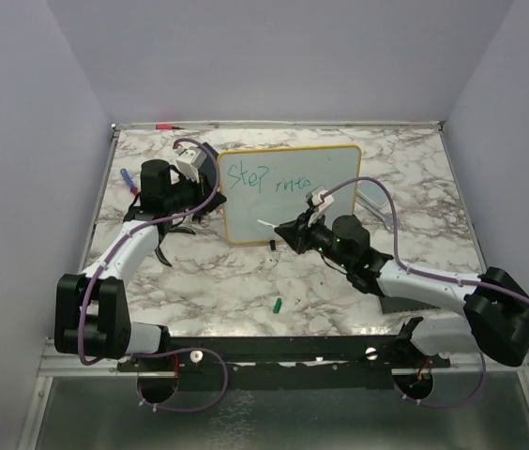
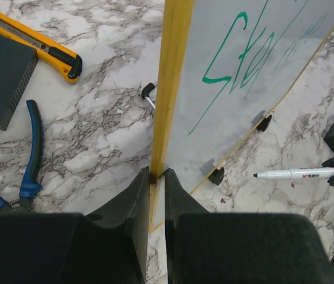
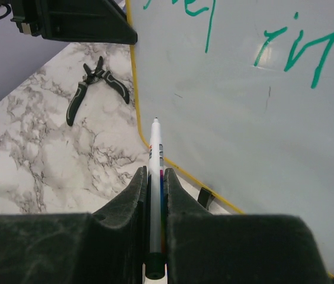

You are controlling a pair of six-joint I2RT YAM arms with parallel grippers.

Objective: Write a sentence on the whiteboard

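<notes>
The whiteboard [image 1: 293, 214], yellow-framed, stands upright at mid-table on small black feet [image 2: 216, 176]. On it is green writing [image 1: 266, 178], the sentence reading "Step into" [image 3: 297, 50], also seen edge-on [image 2: 238, 56]. My left gripper [image 2: 157, 173] is shut on the board's yellow side frame [image 2: 170, 83], at its left edge [image 1: 214, 195]. My right gripper [image 3: 155, 171] is shut on a white marker [image 3: 156, 148], in front of the board [image 1: 290, 231]. The marker tip [image 1: 263, 222] points at the bare lower left of the board; contact is unclear. The left wrist view shows the marker [image 2: 303, 173] too.
An orange utility knife [image 2: 48, 52], a black box [image 2: 1, 77] and a blue-handled tool [image 2: 32, 148] lie left of the board. Black pliers [image 3: 96, 83] lie near the left arm. A green cap [image 1: 277, 305] sits on the marble. A red pen [image 1: 163, 125] lies at the back edge.
</notes>
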